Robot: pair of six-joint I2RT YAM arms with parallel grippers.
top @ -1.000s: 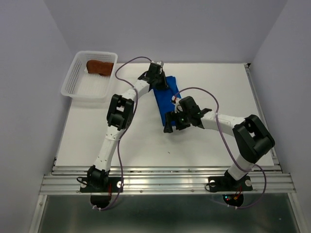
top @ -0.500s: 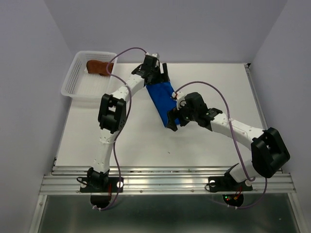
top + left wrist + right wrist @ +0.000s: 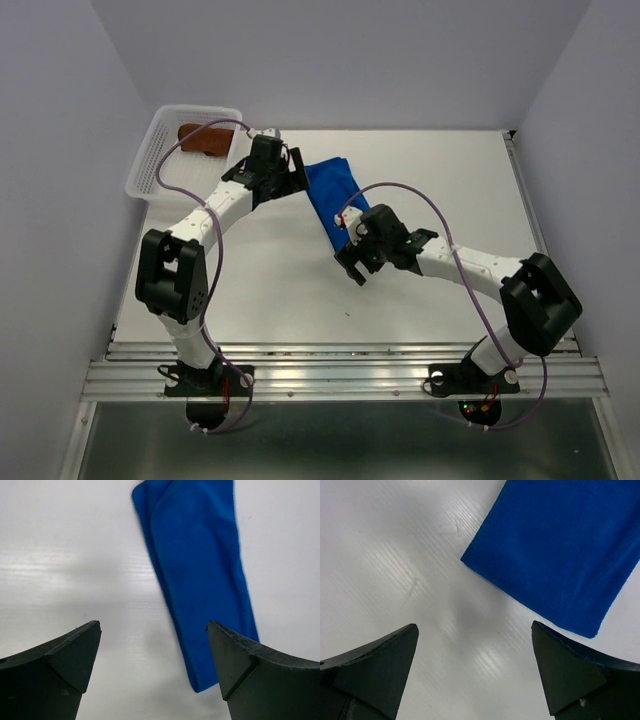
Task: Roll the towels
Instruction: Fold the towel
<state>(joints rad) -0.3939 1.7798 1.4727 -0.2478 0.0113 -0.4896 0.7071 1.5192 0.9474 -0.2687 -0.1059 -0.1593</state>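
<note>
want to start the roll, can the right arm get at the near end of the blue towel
Probably yes: its open fingers hover just short of that end of the blue towel, which lies flat on the table with nothing in between.

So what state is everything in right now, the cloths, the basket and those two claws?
blue towel: flat on the table, folded into a strip, unrolled.
brown towel: compact bundle inside the basket.
basket: upright, nothing else in it.
left gripper: open, empty.
right gripper: open, empty.
</note>
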